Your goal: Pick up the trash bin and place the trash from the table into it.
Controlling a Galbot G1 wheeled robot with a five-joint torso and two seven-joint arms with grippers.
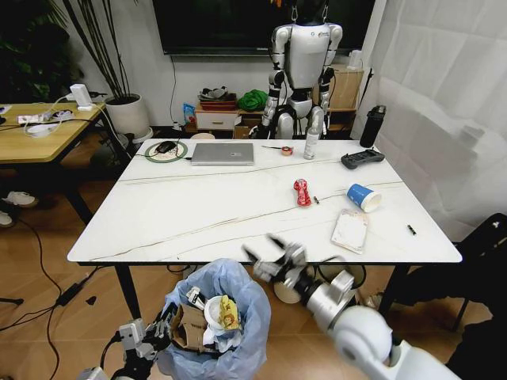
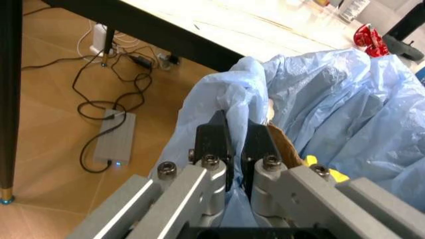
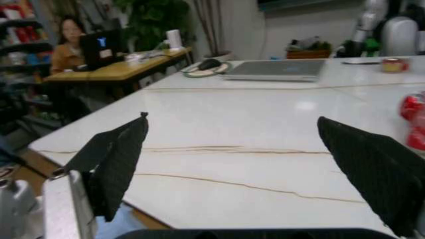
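Fingers (image 2: 219,137) pinch trash bin (image 1: 230,289) rim; cardboard (image 1: 188,326), wrappers (image 1: 227,311) inside.

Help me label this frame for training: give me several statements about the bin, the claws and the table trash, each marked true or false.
1. The left claw is shut on the trash bin liner. True.
2. The right claw holds the red wrapper. False: it is open and empty, at the table near edge.
3. The blue-and-white paper cup lies on its side on the table. True.
4. The bin is empty. False: cardboard and wrappers are inside.
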